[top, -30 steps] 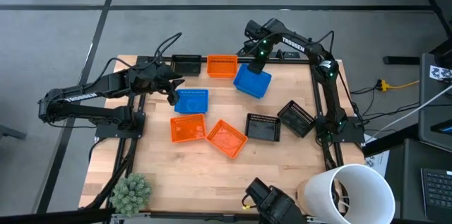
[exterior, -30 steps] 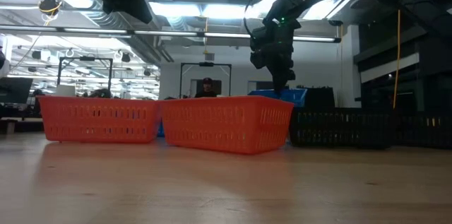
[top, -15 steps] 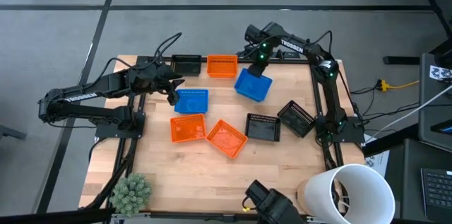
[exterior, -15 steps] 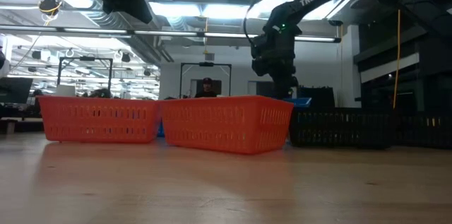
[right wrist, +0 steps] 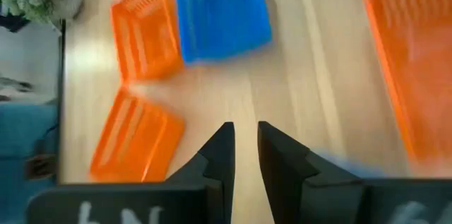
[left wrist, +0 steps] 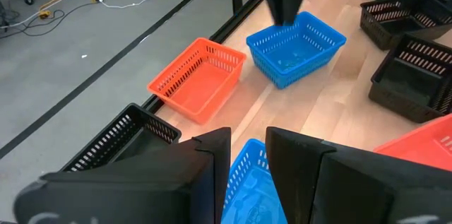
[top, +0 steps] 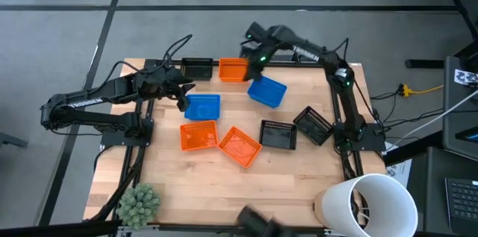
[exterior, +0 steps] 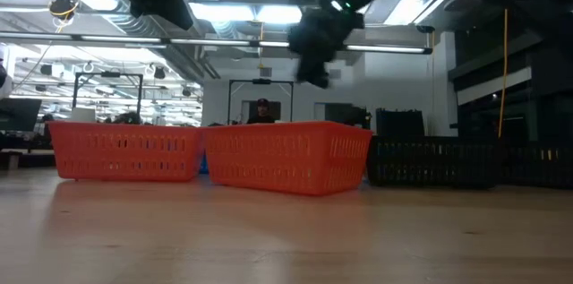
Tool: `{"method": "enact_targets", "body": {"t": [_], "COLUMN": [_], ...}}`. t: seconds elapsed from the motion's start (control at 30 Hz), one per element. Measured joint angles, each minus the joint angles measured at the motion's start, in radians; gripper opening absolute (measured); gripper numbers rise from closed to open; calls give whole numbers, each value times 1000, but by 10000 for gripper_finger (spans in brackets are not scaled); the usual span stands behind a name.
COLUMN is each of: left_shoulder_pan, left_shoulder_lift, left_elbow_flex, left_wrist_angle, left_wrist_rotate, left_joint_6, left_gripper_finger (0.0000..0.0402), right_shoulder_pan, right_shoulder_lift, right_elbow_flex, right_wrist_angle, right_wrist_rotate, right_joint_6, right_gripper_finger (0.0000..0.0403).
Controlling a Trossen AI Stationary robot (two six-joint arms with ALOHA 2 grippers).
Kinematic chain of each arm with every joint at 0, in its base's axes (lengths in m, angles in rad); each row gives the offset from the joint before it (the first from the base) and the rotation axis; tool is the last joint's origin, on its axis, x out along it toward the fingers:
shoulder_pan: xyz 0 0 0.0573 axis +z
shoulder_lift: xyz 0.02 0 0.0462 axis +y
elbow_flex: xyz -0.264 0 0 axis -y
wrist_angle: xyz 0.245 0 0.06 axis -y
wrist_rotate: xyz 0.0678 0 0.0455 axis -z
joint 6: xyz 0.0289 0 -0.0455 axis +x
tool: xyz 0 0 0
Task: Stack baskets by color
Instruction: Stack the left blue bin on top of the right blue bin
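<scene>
I see blue baskets [top: 267,91], orange baskets [top: 198,137] and black baskets [top: 278,134], all with slotted mesh walls, on my pale wooden surface [top: 209,185].

Stood on grey floor [top: 67,13] crossed by dark seams; lit overhead by ceiling strip lights [exterior: 224,11]; backed by a dark doorway [exterior: 260,100].

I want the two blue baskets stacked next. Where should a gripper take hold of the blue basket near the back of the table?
Best judged from above: the blue basket sits upright, open side up and skewed. Pinch one thin mesh wall at its rim, one finger inside, one outside, turned to match its skew. The right gripper is nearest.
</scene>
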Motion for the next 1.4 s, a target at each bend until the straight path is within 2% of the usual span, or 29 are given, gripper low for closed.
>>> {"method": "enact_targets", "body": {"t": [0.1, 0.23, 0.33, 0.47, 0.53, 0.6, 0.77, 0.87, 1.0, 1.23, 1.4], "left_shoulder_pan": [0, 0, 1, 39, 40, 40, 52, 54, 73, 98, 111], "left_shoulder_lift": [0, 0, 0, 56, 98, 152, 269, 328, 358, 371, 373], "left_elbow_flex": [0, 0, 0, -4, -22, -44, -58, -58, -57, -57, -57], "left_wrist_angle": [0, -3, -74, -317, -391, -374, -306, -282, -285, -305, -425], "left_wrist_rotate": [-20, -36, -17, 81, 90, 94, 80, 105, 136, 109, 76], "left_joint_6": [0, -51, -203, -492, -597, -643, -663, -735, -800, -858, -935], "left_gripper_finger": [82, 82, 82, 82, 82, 82, 82, 82, 82, 82, 79], "right_shoulder_pan": [97, 190, 207, 184, 169, 156, 125, 115, 108, 100, 100], "right_shoulder_lift": [5, 10, 6, 0, -3, -6, -91, -115, -127, -128, -128], "right_elbow_flex": [0, 0, 38, 161, 228, 276, 214, 202, 204, 202, 201], "right_wrist_angle": [180, 288, 226, 28, -74, -158, -199, -244, -290, -325, -343], "right_wrist_rotate": [125, 297, 366, 424, 451, 472, 498, 520, 524, 523, 523], "right_joint_6": [-2, 0, 39, 98, 103, 103, 128, 151, 148, 97, 72], "right_gripper_finger": [60, 59, 59, 59, 59, 58, 58, 58, 58, 58, 58]}}
